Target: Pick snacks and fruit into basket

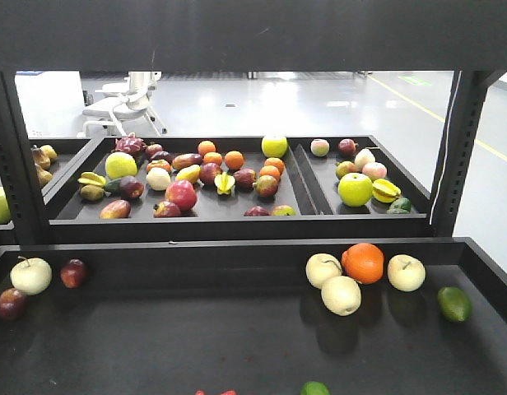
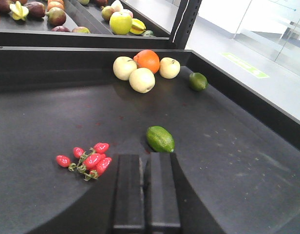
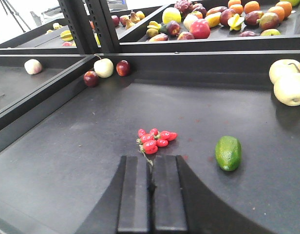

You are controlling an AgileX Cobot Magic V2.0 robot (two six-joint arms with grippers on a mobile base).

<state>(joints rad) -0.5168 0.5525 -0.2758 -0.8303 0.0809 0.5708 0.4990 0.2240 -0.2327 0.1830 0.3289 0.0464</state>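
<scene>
Front view: no hand in frame, and no basket or snacks are seen. On the black tray (image 1: 155, 346), pale apples (image 1: 341, 294) and an orange (image 1: 364, 262) are grouped back right. A round green fruit (image 1: 454, 304) sits apart by the right wall. The green oval fruit (image 1: 314, 388) is clipped at the bottom edge. Left wrist view: the left hand (image 2: 145, 158) is seen pinched closed with nothing between the fingers. The green oval fruit lies just ahead of it, slightly right, long axis slanted. The red bunch (image 2: 86, 160) lies near on the left, flat on the tray floor. Right wrist view: the right hand (image 3: 151, 160) is likewise closed and empty. The red bunch sits just ahead of the fingertips, with a stem trailing back toward them, and the green oval fruit is off to the right. The pick is judged not yet begun. Each hand should be opened wide before descent. The bunch is best taken at the cluster's centre, where the stems join, rather than on one loose fruit. The oval fruit is best closed on across its short axis so it is not squeezed out. Both fruits are shown whole, each next to a hand, only in the wrist views. The apples and round green fruit are shown together only in the front and left wrist views. The drop-off is shown in none, so the basket must be located first.
</scene>
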